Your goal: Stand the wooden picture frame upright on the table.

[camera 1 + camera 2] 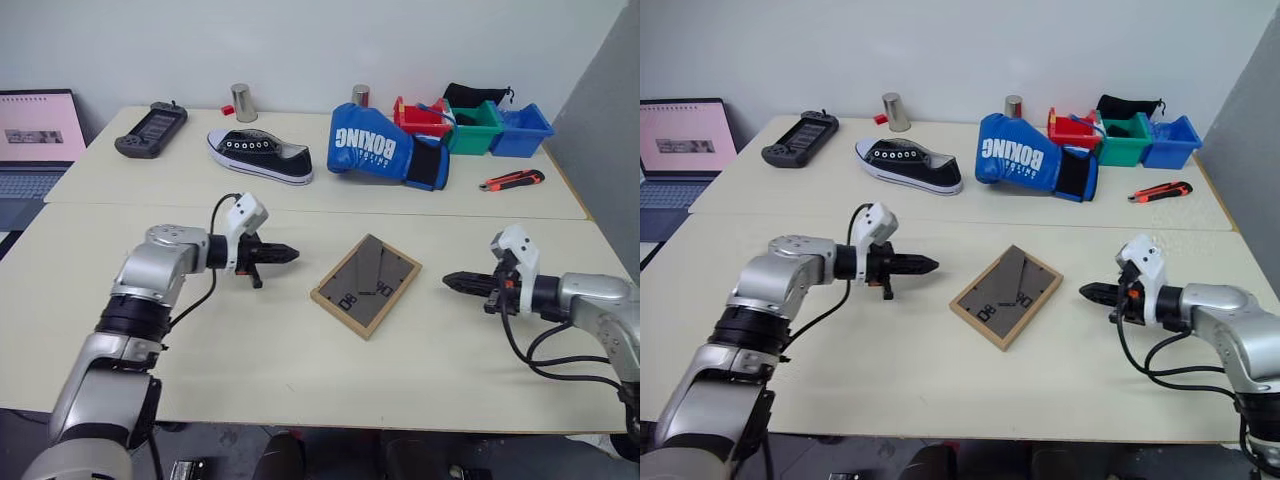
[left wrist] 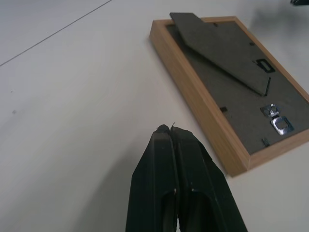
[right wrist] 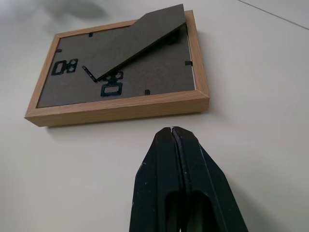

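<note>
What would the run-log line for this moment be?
frame: wooden picture frame face-down on table, not upright | left gripper: shut, empty, beside frame | right gripper: shut, empty, opposite side

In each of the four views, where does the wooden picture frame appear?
Left eye view: wooden picture frame lies face down at centre, between both claws.
Right eye view: centre, slightly lower.
Left wrist view: upper right, beyond the shut left claw.
Right wrist view: upper left, beyond the shut right claw.
Shared landmark: the prop leg on its dark back.
</note>
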You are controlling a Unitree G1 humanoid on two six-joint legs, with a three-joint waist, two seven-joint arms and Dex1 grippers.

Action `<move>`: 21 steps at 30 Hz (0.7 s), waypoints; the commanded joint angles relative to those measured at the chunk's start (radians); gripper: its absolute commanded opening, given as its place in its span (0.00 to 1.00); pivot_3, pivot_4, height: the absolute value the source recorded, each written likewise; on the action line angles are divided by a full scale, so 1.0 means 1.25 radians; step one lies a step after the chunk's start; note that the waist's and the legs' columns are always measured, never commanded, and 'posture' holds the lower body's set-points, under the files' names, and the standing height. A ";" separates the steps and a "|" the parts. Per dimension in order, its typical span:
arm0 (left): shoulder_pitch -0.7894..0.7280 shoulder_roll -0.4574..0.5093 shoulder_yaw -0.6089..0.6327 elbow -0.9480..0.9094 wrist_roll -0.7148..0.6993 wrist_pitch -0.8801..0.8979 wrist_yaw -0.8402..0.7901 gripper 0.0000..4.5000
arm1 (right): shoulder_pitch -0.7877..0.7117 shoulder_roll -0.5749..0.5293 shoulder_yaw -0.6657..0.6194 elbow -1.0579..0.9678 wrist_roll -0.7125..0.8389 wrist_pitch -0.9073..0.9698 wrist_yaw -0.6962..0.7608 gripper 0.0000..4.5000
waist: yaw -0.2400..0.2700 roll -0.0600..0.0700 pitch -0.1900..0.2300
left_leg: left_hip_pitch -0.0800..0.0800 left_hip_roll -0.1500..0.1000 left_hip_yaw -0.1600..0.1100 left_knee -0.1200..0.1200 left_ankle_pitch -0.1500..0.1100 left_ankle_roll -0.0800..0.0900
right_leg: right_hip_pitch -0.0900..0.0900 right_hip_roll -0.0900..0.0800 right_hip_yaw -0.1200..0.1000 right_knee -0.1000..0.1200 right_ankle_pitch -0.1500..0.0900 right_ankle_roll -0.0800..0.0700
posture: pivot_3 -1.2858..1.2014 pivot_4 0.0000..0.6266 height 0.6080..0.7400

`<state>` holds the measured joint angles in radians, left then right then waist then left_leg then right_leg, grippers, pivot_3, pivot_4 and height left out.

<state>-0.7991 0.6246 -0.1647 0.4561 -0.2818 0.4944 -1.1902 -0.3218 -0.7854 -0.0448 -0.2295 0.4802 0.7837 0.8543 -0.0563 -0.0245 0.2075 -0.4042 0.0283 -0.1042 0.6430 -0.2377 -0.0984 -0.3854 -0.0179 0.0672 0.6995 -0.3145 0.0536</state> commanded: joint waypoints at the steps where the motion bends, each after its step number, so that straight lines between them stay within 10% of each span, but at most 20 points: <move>1: -0.018 -0.040 -0.029 0.041 0.042 -0.060 -0.004 0.01 | 0.002 0.010 0.059 0.020 -0.118 -0.085 -0.074 0.00 | 0.000 0.000 0.000 | 0.000 0.000 0.000 0.000 0.000 0.000 | 0.000 0.000 0.000 0.000 0.000 0.000 | 0.52 0.24 1.00; 21: 0.096 -0.051 -0.066 -0.190 0.081 0.009 -0.028 0.01 | -0.214 0.282 0.193 0.281 -0.283 -0.241 -0.160 0.00 | -0.015 0.000 0.000 | 0.001 -0.001 -0.001 0.000 0.000 0.000 | 0.000 0.000 0.000 0.002 0.000 0.000 | 0.52 0.24 1.00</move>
<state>-0.6927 0.5443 -0.2759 0.3210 -0.1460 0.4723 -1.2180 -0.5620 -0.4499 0.1903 0.1400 0.1295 0.5113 0.6489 -0.0746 -0.0244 0.2075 -0.4031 0.0274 -0.1054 0.6428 -0.2376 -0.0984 -0.3857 -0.0182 0.0675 0.7029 -0.3145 0.0535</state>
